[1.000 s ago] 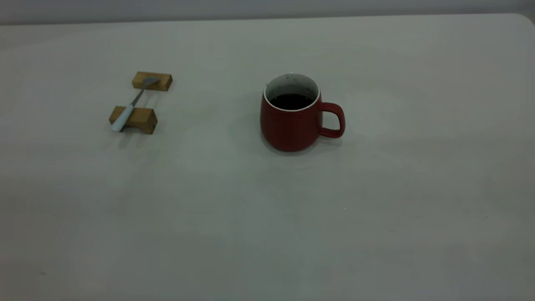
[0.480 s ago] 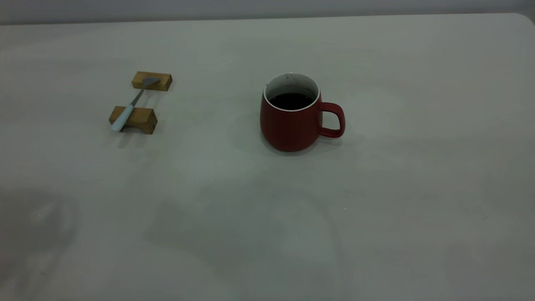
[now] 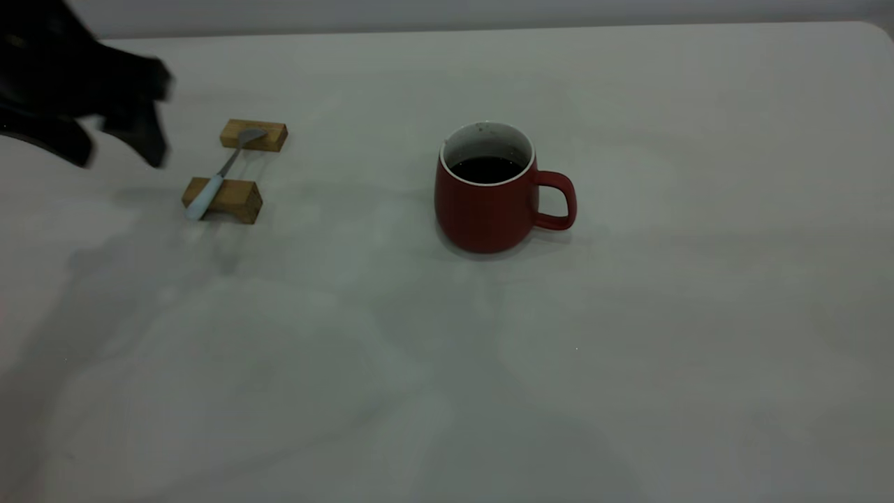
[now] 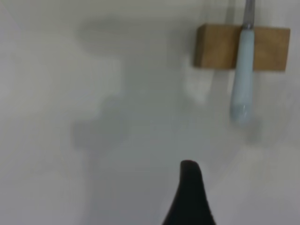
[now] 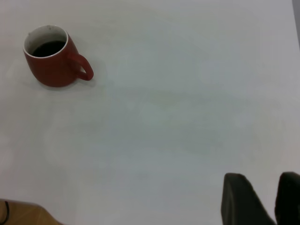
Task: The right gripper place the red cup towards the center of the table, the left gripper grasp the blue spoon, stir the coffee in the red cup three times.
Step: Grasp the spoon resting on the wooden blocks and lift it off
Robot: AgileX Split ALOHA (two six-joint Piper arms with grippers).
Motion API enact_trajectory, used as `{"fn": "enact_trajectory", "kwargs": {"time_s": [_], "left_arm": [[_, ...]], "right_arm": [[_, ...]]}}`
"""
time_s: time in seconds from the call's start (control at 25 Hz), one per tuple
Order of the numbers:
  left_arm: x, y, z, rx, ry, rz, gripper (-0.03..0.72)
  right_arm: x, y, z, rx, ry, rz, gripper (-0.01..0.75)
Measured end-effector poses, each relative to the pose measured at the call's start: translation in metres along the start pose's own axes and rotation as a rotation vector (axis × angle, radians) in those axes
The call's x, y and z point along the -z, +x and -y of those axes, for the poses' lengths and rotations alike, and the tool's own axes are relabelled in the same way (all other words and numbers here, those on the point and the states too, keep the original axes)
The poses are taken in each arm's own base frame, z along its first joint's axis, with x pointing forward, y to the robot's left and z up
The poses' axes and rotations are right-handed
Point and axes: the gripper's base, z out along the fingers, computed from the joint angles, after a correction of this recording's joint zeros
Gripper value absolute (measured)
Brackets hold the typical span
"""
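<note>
The red cup (image 3: 485,209) stands upright near the middle of the table (image 3: 628,349) with its handle toward the right. Dark coffee (image 3: 487,168) lies flat inside it. The blue spoon (image 3: 220,175) rests across two wooden blocks at the left, its pale handle overhanging the nearer block. My left gripper (image 3: 119,150) hovers open just left of the spoon, holding nothing. In the left wrist view the spoon handle (image 4: 243,79) lies beyond one fingertip (image 4: 189,187). My right gripper (image 5: 262,180) is partly shut and empty, far from the cup (image 5: 51,70).
Two tan wooden blocks, one farther (image 3: 254,135) and one nearer (image 3: 230,199), hold the spoon off the table. The table's far edge meets a grey wall, and its rounded corner (image 3: 873,31) is at the far right.
My left gripper has come into the exterior view at the upper left, close to the spoon. Its shadow now spreads over the table's front. Cup and spoon have not moved.
</note>
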Motion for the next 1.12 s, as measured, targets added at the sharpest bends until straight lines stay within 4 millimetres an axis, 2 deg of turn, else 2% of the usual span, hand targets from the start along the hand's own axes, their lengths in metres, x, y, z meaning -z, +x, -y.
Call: {"fn": "enact_trajectory", "kwargs": {"time_s": [0.2,0.44,0.6,0.72,0.84,0.88,1.0,1.12], "left_arm": [[-0.042,-0.013,0.008,-0.016,0.003,-0.042,0.666],[-0.069,-0.017,0.009,-0.017,0.001,-0.070,0.637],[-0.087,-0.017,0.009,-0.018,0.000,-0.088,0.543],[-0.093,-0.016,0.012,-0.026,0.001,-0.096,0.399],[-0.092,-0.020,0.015,-0.026,0.004,-0.088,0.166],[-0.090,-0.023,0.016,-0.020,0.004,-0.092,0.146],[-0.073,-0.033,0.024,0.054,0.019,-0.143,0.151],[-0.034,-0.053,0.042,0.241,0.104,-0.184,0.151]], "right_arm": [[0.000,0.000,0.000,0.000,0.000,0.000,0.234],[0.000,0.000,0.000,0.000,0.000,0.000,0.236],[0.000,0.000,0.000,0.000,0.000,0.000,0.236],[0.000,0.000,0.000,0.000,0.000,0.000,0.236],[0.000,0.000,0.000,0.000,0.000,0.000,0.236],[0.000,0.000,0.000,0.000,0.000,0.000,0.236],[0.000,0.000,0.000,0.000,0.000,0.000,0.236],[0.000,0.000,0.000,0.000,0.000,-0.001,0.236]]}}
